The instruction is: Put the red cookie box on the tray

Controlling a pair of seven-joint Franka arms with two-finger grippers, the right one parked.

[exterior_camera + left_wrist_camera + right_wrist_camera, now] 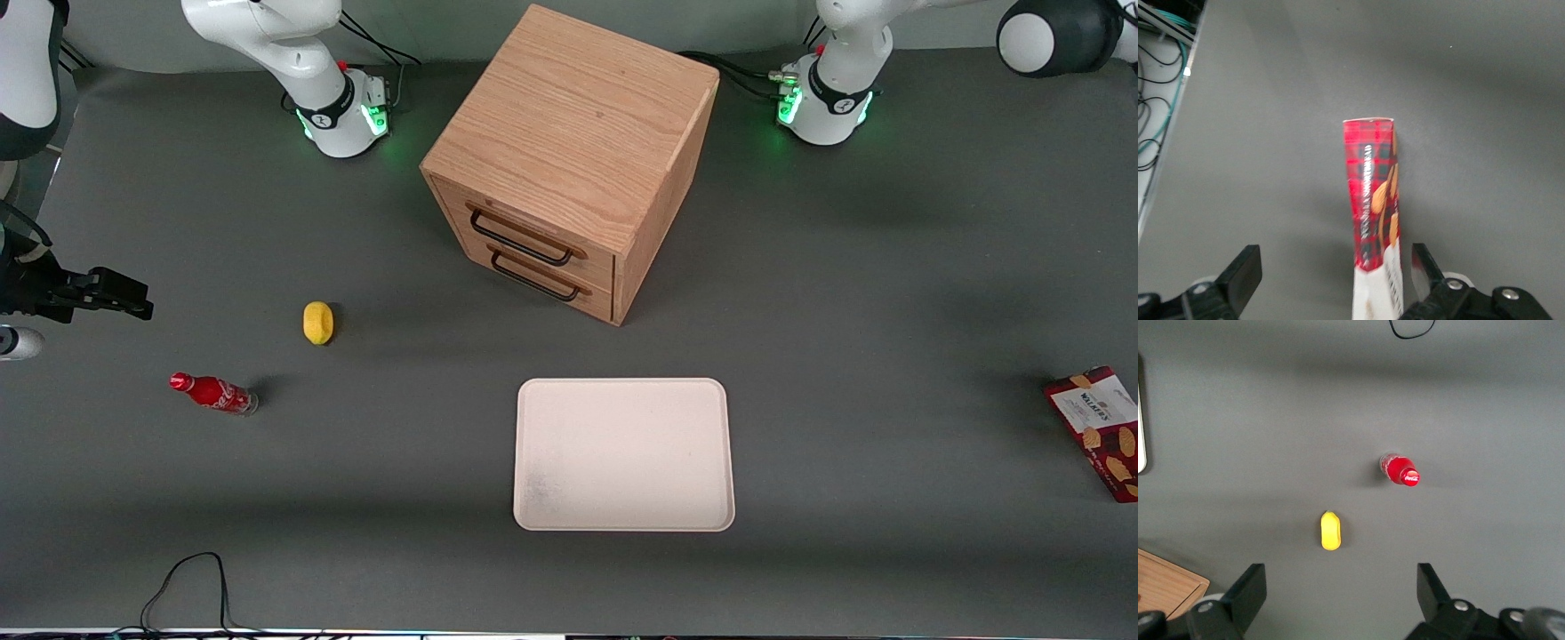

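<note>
You are at the reaching step; the gripper (1331, 280) hangs above the red cookie box (1373, 193) with its jaws spread wide and nothing held. In the front view the red cookie box (1098, 427) lies flat at the working arm's edge of the table (889, 356), partly cut off by the frame, well apart from the tray (622, 455), which sits empty near the table's front edge, nearer the camera than the wooden drawer cabinet (569, 160).

To do this well, centre first; in the wrist view the box runs lengthwise between the fingers (1241, 273) but sits much closer to one of them, almost beside it, with a wide gap to the other. Shift sideways until the gaps match; keep the jaws square across the narrow width; then lower straight down and close on the long sides. An off-centre close would likely push the light cardboard and twist it on the table.
</note>
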